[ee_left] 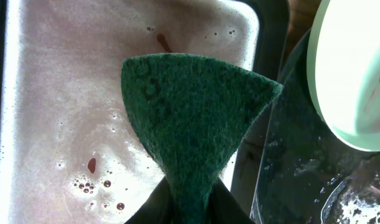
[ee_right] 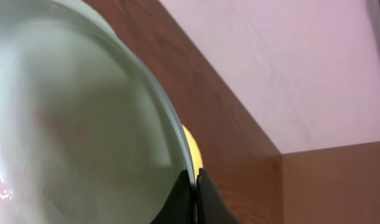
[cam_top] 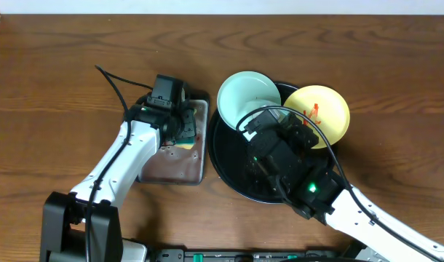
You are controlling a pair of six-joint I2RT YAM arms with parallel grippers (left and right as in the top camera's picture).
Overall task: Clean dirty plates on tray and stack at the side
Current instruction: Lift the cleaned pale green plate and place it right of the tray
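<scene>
The mint-blue plate (cam_top: pixel 247 97) is pinched at its rim by the right claw (ee_right: pixel 194 191), whose two fingers are clenched on the edge. The plate rises tilted from that grip and stays over the black tray (cam_top: pixel 233 171), which lies directly under this claw. A faint red smear shows on the plate's face close to the grip. The yellow plate (cam_top: pixel 320 113) sits just beyond the right claw's fingertips, to that claw's right, at the tray's far right rim, with a dab of red sauce (cam_top: pixel 314 110) on it. The left claw (ee_left: pixel 187 208) is clenched on a green sponge (ee_left: pixel 190 118), which fans out ahead of its fingers. Below that claw is the grey metal pan (cam_top: pixel 180 169), holding pinkish, bubbly water (ee_left: pixel 65 93). The tray's edge and the mint-blue plate lie just to that claw's right. Tray and pan rest side by side on the wooden bench (cam_top: pixel 62 65).
</scene>
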